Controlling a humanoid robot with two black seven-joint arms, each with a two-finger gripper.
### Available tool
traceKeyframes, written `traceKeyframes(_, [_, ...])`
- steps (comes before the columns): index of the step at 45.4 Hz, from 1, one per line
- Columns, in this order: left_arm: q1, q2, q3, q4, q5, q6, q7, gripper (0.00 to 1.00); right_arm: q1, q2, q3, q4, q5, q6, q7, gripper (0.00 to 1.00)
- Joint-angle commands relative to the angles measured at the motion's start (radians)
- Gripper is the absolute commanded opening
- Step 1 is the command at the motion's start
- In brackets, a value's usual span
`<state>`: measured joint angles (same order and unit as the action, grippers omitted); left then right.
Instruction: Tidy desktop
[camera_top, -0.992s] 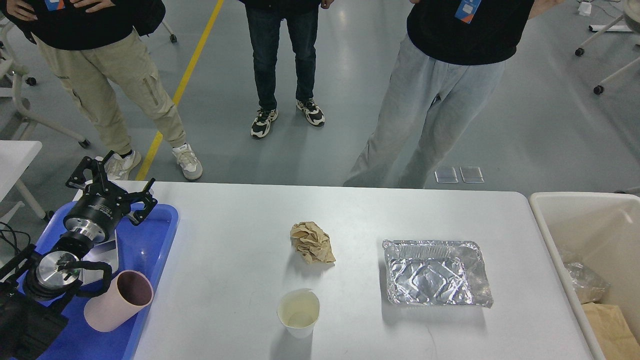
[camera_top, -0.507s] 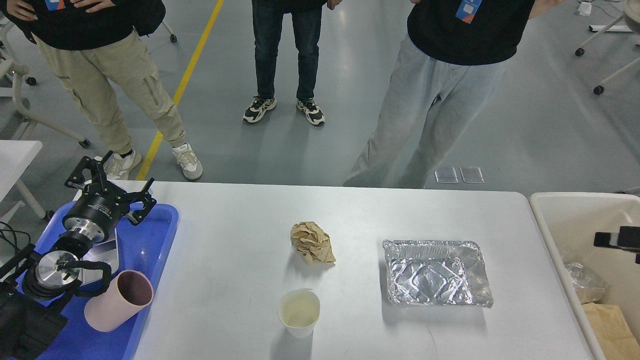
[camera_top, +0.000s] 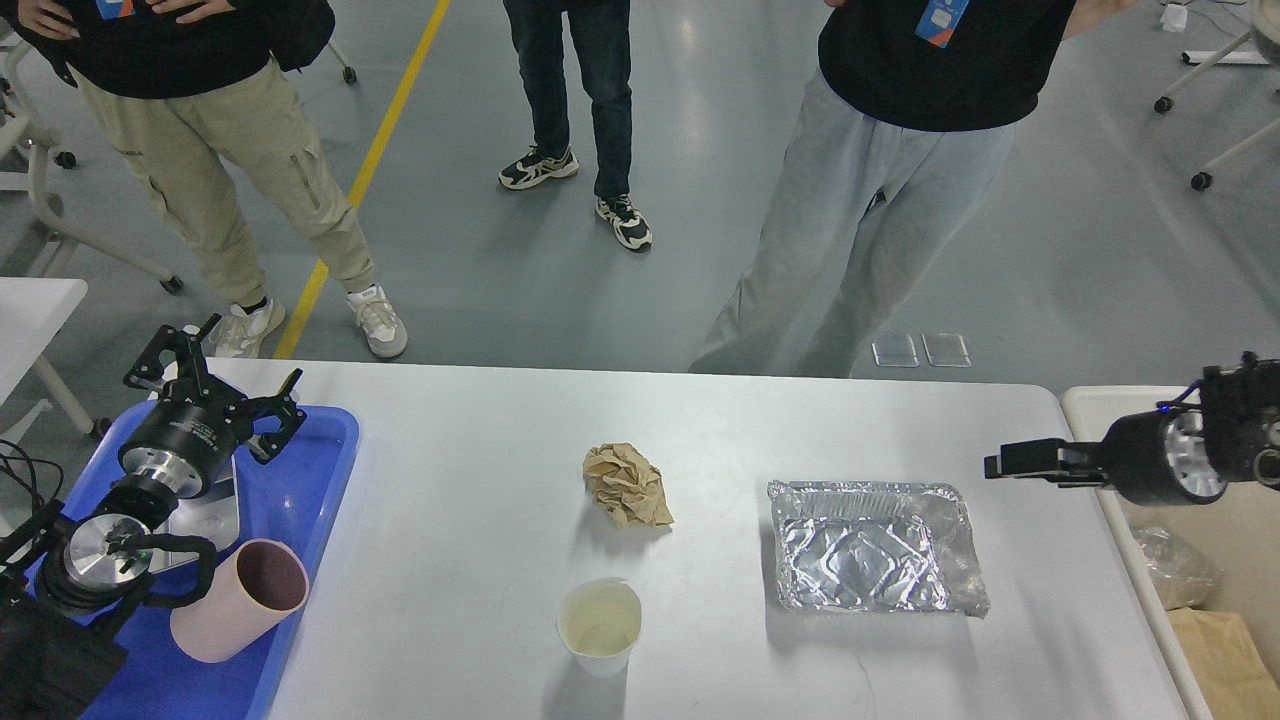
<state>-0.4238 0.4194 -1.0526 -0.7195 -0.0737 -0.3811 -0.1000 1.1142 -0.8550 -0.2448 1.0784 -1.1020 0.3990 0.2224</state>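
Observation:
The white desktop (camera_top: 470, 450) holds a crumpled brown paper ball (camera_top: 627, 485) in the middle, a white paper cup (camera_top: 600, 628) standing upright in front of it, and an empty foil tray (camera_top: 875, 545) to the right. My left gripper (camera_top: 215, 375) hangs open over the far end of the blue tray (camera_top: 310, 470), holding nothing. My right gripper (camera_top: 1000, 466) reaches in from the right, above the desktop's right edge and just past the foil tray's far right corner. It is seen side-on, so its fingers cannot be told apart.
A pink cup (camera_top: 238, 600) lies on its side on the blue tray, next to a silvery flat object (camera_top: 205, 520). A cream bin (camera_top: 1215, 550) with a plastic bag and brown paper stands at the right. Three people stand beyond the far edge.
My right arm has come into view from the right, over the bin toward the foil tray. The left gripper shifted slightly left. The middle person stepped back.

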Motion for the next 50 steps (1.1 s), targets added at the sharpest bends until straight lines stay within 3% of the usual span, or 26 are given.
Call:
traceKeyframes(1, [0.01,-0.001,-0.001,0.0,0.0,0.001,-0.003,0.97,-0.069,0.122,-0.002,-0.101,-0.007,-0.02,0.026,0.94])
traceKeyframes(10, [0.013,0.006,-0.001,0.002,0.0,-0.001,-0.003,0.97,-0.114,0.195,-0.079,-0.152,-0.007,-0.1,0.046,0.94])
traceKeyframes(22, [0.017,0.009,-0.001,0.002,0.0,-0.001,-0.003,0.97,-0.129,0.287,-0.1,-0.221,-0.006,-0.118,0.048,0.93])
traceKeyframes(27, [0.017,0.007,-0.001,0.002,0.0,-0.001,-0.006,0.97,-0.143,0.326,-0.105,-0.251,-0.006,-0.118,0.049,0.8])
traceKeyframes(35, [0.019,0.009,-0.001,0.003,0.0,-0.002,-0.006,0.97,-0.148,0.358,-0.175,-0.301,-0.007,-0.12,0.049,0.74])
traceKeyframes(40, [0.019,0.009,-0.006,0.003,0.0,-0.004,-0.006,0.97,-0.148,0.355,-0.183,-0.302,-0.007,-0.128,0.049,0.62])
traceKeyframes(41, [0.019,0.007,-0.006,0.003,0.0,-0.004,-0.006,0.97,-0.146,0.352,-0.189,-0.302,-0.009,-0.134,0.049,0.52])
traceKeyframes(43, [0.019,0.007,-0.006,0.003,0.0,-0.002,-0.006,0.97,-0.145,0.349,-0.195,-0.301,-0.009,-0.134,0.049,0.43])
traceKeyframes(47, [0.019,0.007,-0.006,0.003,0.0,-0.002,-0.006,0.97,-0.14,0.347,-0.202,-0.302,-0.009,-0.135,0.049,0.36])
traceKeyframes(50, [0.019,0.007,-0.006,0.003,0.0,-0.002,-0.006,0.97,-0.14,0.347,-0.203,-0.301,-0.007,-0.134,0.049,0.16])
